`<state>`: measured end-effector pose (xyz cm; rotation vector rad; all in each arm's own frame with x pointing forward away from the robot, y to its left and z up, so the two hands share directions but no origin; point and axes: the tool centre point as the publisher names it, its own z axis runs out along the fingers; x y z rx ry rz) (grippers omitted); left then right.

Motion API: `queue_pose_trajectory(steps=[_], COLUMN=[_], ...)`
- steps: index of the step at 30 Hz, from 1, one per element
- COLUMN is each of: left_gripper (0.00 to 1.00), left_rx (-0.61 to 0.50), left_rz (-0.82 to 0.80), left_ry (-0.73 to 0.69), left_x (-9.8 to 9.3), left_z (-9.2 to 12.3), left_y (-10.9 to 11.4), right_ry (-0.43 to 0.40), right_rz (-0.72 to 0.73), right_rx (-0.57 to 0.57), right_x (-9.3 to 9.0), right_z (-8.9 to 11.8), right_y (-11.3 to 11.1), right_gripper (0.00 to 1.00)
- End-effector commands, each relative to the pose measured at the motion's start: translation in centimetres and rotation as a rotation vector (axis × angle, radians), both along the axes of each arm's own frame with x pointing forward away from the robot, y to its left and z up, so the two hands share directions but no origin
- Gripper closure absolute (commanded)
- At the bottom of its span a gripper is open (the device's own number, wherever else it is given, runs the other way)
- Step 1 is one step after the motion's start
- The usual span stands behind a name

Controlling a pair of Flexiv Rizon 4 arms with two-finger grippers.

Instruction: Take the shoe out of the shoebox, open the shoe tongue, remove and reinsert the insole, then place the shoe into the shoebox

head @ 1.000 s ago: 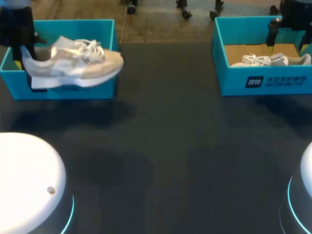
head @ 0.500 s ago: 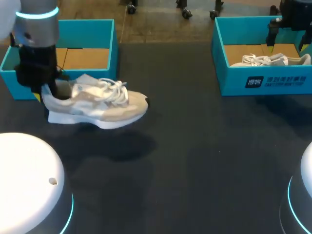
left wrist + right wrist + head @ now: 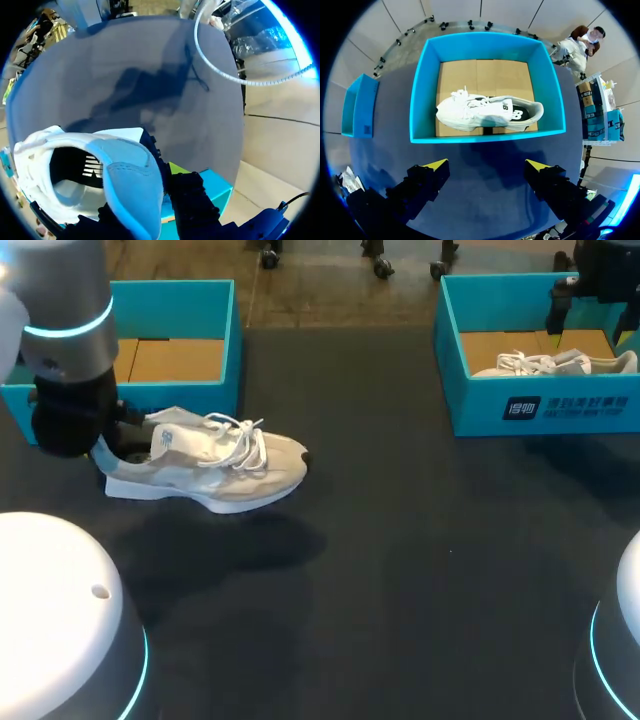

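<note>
A beige and white shoe hangs well above the dark table in front of the left teal shoebox, its toe pointing right. My left gripper is shut on its heel. In the left wrist view the heel collar sits between the fingers, and one yellow fingertip shows beside it. The shoe's opening and insole are visible. My right gripper hangs open above the right teal shoebox, which holds a second white shoe.
The left shoebox shows only its cardboard bottom. The right shoebox stands at the back right with its shoe inside and my right arm over it. Dark table lies between and in front of the boxes.
My left arm has lifted the shoe out of the left shoebox, carrying it forward, to the right and lower over the table. The right arm has not moved.
</note>
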<state>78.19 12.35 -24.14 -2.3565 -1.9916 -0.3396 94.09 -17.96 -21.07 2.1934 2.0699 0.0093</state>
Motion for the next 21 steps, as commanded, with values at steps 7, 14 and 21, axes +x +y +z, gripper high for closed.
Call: queue_pose_trajectory(steps=[7, 14, 21], left_gripper=[1.00, 1.00, 1.00], left_rx=[-0.043, -0.007, 0.010], left_rz=[-0.101, -0.107, -0.088], left_ry=[-0.042, 0.001, 0.042], left_x=[-5.0, -7.9, -9.2], left_z=[-3.5, -4.9, -6.6], left_y=[-5.9, -9.9, -12.6], right_ry=[-0.001, -0.001, -0.001], right_rz=[0.000, 0.000, 0.000], right_rx=[0.000, 0.000, 0.000], right_x=[0.0, 0.0, 0.0], right_z=[0.0, 0.0, 0.0], right_y=[0.0, 0.0, 0.0], right_gripper=[0.00, 0.00, 0.00])
